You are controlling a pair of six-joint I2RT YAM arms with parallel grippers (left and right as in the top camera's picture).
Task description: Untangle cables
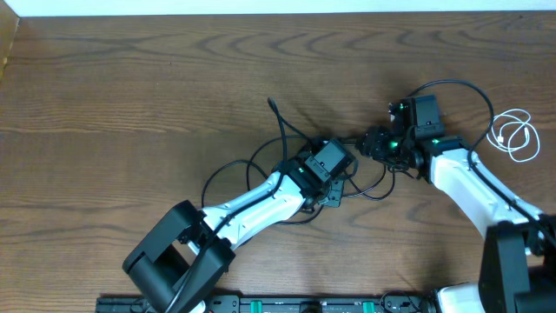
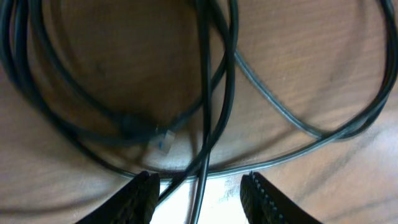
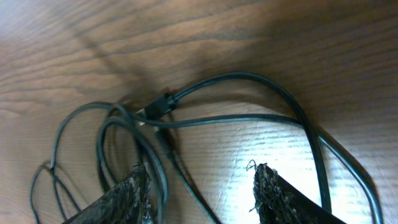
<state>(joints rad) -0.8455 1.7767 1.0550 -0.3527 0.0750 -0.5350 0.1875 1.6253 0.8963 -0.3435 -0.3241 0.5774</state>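
Note:
Black cables [image 1: 280, 130] lie tangled in loose loops at the table's middle. The white cable [image 1: 514, 136] lies coiled apart at the far right. My left gripper [image 1: 343, 169] hangs over the tangle. In the left wrist view the left gripper [image 2: 200, 186] is open; one black strand [image 2: 204, 124] runs between the fingers untouched, and a small plug [image 2: 158, 138] lies just beyond. My right gripper [image 1: 375, 143] faces it from the right. The right gripper [image 3: 200, 183] is open over black strands [image 3: 180, 168], near a plug [image 3: 158, 107].
The wooden table [image 1: 130, 104] spreads to the left and back. A pale strip [image 1: 261, 7] marks the far edge. A black rail [image 1: 278, 304] with green lights runs along the front edge. The two arms' grippers stand close together at the middle.

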